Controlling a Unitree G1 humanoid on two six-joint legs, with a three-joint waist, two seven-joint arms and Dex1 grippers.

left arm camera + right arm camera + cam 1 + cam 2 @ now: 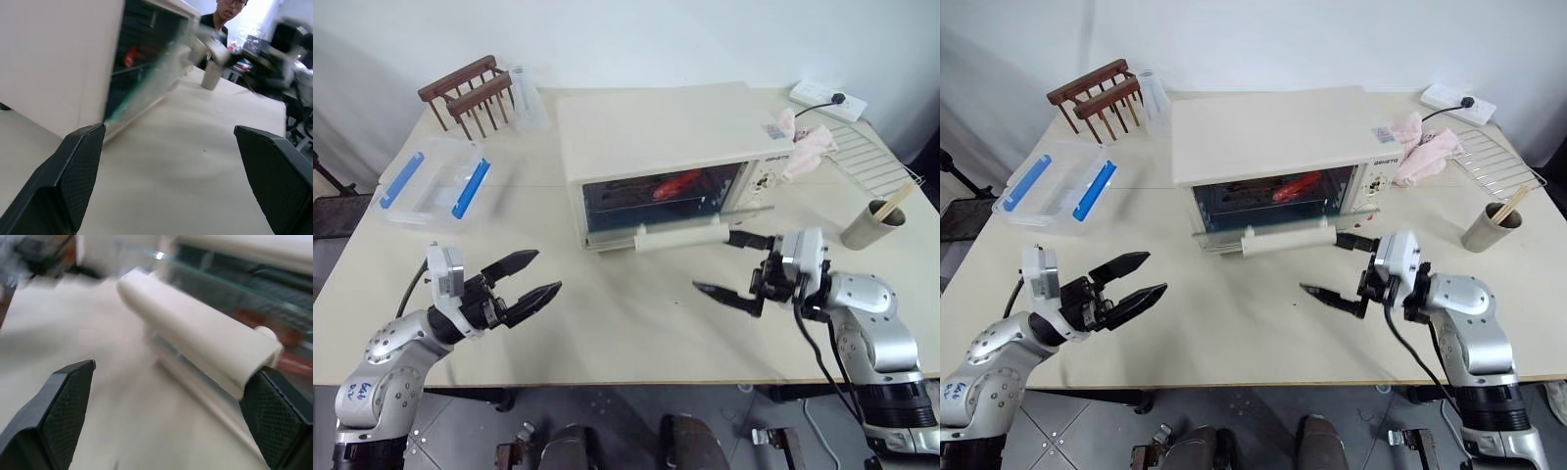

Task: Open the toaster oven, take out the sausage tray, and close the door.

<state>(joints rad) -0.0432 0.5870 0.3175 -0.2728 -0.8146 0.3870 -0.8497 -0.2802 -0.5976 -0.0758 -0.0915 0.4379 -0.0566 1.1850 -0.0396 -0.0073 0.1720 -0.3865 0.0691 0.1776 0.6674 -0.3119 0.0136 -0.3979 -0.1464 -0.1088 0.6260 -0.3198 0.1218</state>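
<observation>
The cream toaster oven (pixel 656 137) stands mid-table. Its dark-glass door (pixel 661 201) carries a cream bar handle (pixel 677 236) along the front; I cannot tell whether it is fully shut. Red-orange sausages (pixel 677 184) show through the glass, and the sausage tray under them is hard to make out. My right gripper (pixel 713 261) is open, pointing left at the handle's right end, its far finger beside that end; the handle (pixel 195 340) is not between the fingers (pixel 63 396). My left gripper (pixel 546 271) is open and empty over the table, in front of the oven's left corner.
A clear plastic box with blue clips (pixel 435 181) sits left of the oven, with a wooden rack (pixel 470 93) and a clear cup (pixel 529 98) behind it. Right of the oven are a pink cloth (pixel 808 147), a wire rack (pixel 871 157), a metal cup with chopsticks (pixel 873 223) and a power strip (pixel 827 98). A person (pixel 220 14) sits beyond the table.
</observation>
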